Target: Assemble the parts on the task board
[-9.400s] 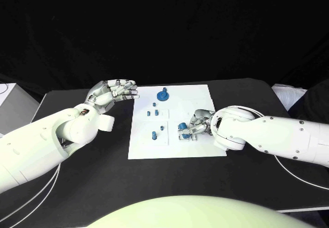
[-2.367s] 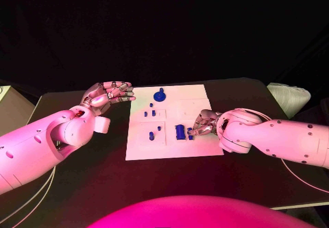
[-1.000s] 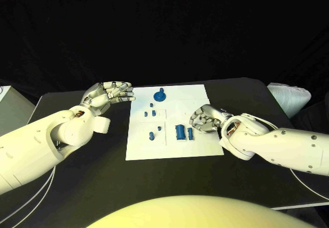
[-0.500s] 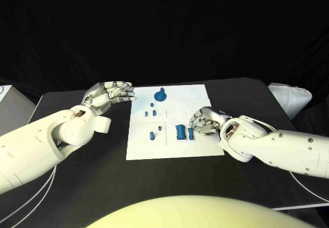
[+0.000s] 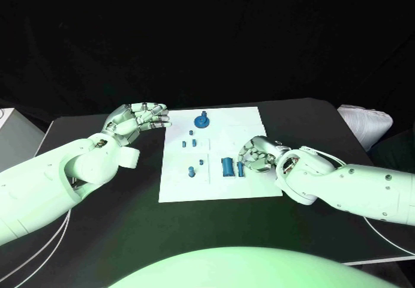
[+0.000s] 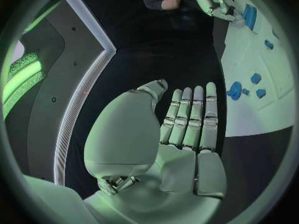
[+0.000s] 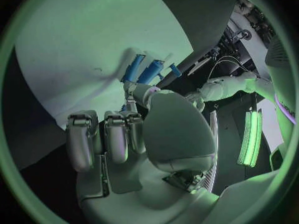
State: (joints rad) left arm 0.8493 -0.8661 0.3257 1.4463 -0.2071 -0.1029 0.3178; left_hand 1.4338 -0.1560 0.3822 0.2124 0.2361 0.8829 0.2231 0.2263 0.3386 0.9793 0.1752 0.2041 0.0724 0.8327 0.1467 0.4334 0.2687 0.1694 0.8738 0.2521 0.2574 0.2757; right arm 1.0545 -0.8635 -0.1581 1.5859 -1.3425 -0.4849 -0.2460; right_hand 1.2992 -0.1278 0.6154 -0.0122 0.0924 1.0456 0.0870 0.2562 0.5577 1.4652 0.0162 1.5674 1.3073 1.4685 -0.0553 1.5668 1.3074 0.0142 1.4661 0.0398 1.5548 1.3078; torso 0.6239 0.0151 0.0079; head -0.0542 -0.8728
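Observation:
The white task board (image 5: 216, 186) lies mid-table. On it are a round blue part (image 5: 201, 122) at the far end, several small blue pieces (image 5: 192, 143) in the left half, and two taller blue blocks (image 5: 227, 167) side by side in the near half. My right hand (image 5: 256, 155) hovers just right of these blocks (image 7: 143, 69), fingers curled in and gripping the thinner one's end, thumb pointing toward them. My left hand (image 5: 137, 120) is raised off the board's far left corner, fingers apart and empty (image 6: 187, 129).
The black table (image 5: 104, 216) extends left and right of the board. A pale bundle (image 5: 370, 125) sits at the table's right edge. A white box (image 5: 11, 129) stands at the far left.
The right hand, which earlier held a blue block over the board's near half, has let it stand there and drawn slightly to the right. The left hand has stayed put.

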